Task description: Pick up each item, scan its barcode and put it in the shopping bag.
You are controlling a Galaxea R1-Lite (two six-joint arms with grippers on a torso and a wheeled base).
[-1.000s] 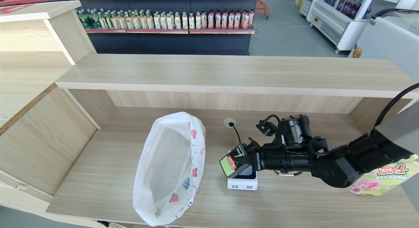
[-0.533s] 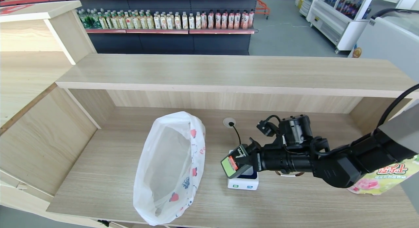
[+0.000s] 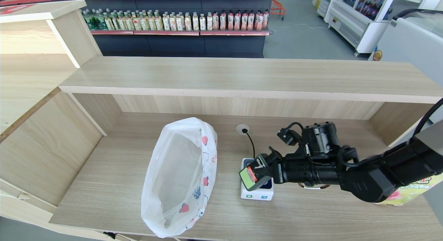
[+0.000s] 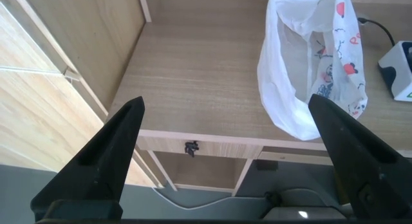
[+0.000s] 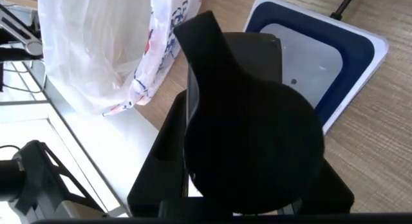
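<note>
My right gripper [image 3: 258, 171] is shut on a small dark packet with a green and red label [image 3: 250, 174], holding it tilted just above the white and blue barcode scanner [image 3: 256, 193]. In the right wrist view the packet [image 5: 248, 121] is a dark slab between the fingers, over the scanner's window [image 5: 309, 56]. A white shopping bag with red prints [image 3: 180, 175] stands open to the scanner's left; its side [image 5: 109, 50] lies close by. My left gripper [image 4: 228, 153] hangs open off the counter's front edge, below the bag [image 4: 309, 63].
A pink and yellow pouch [image 3: 412, 190] lies at the counter's right, partly under my right arm. The scanner's cable [image 3: 250, 140] runs to a grommet at the back. A raised wooden ledge [image 3: 242, 78] and side walls enclose the counter.
My right gripper has moved a little to the right with the packet, bringing it closer over the scanner. The bag has stayed still.
</note>
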